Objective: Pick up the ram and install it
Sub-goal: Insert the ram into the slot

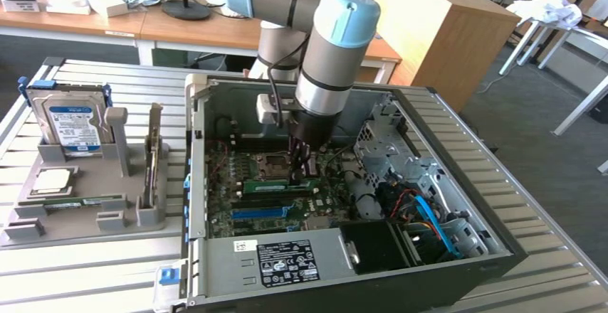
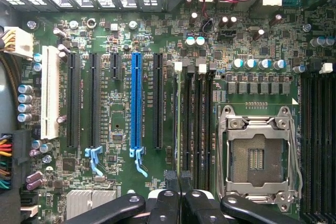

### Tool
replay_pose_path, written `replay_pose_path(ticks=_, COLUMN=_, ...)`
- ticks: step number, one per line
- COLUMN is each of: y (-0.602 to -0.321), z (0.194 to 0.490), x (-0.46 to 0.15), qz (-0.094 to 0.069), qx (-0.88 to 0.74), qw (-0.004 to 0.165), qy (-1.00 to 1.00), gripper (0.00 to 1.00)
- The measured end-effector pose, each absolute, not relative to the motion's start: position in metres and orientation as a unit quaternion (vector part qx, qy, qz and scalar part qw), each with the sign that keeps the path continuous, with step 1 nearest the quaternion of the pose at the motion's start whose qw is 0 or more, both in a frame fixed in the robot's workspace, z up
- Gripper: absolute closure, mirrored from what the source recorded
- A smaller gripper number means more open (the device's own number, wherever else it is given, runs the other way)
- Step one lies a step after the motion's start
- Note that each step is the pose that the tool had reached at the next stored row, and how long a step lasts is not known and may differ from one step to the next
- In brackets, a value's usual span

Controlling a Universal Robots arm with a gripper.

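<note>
In the open computer case (image 1: 399,292) on the slatted table (image 1: 532,206): green motherboard (image 1: 221,206), bare processor socket (image 1: 273,162), power supply box (image 1: 285,256) with a printed label along the near wall, blue cables (image 1: 428,217) toward the exterior view's right. On the grey fixture tray (image 1: 76,231) at the exterior view's left, just beside the case: hard drive (image 1: 68,124) upright in its cradle, square processor chip (image 1: 53,180) flat in front of it, thin card (image 1: 152,160) on edge between two posts.

Reaches down into the case from above, forearm close to vertical, wrist over the middle of the board. Gripper (image 1: 305,173) closed on the ram (image 1: 281,183), pinching its upper edge. Holds the stick level and on edge, down at the memory slots, just beside the socket. Cannot tell whether seated in a slot or only resting on it.

From the exterior view: arm's pose, tray and its contents, case walls.

From the wrist view, looking straight down on the board: ram (image 2: 179,124) edge-on as a thin green line running out from between the black fingertips (image 2: 171,181) of the gripper (image 2: 180,181), lined up along the memory slot nearest the expansion slots, a white latch (image 2: 177,67) at its far end. Also blue expansion slot (image 2: 137,103), white slot (image 2: 51,93), socket (image 2: 256,156) empty with its frame lying flat.
</note>
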State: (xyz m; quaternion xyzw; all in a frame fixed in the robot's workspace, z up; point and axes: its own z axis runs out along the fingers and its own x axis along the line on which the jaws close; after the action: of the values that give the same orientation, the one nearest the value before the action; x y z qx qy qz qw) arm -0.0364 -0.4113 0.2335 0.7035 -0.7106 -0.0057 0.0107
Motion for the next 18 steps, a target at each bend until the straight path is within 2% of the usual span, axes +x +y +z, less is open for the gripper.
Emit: replay_pose_path(ticks=18, y=-0.4113, z=0.2326, x=-0.0364, qz=-0.006, qx=0.700, qw=0.011, qy=-0.714, gripper=0.88)
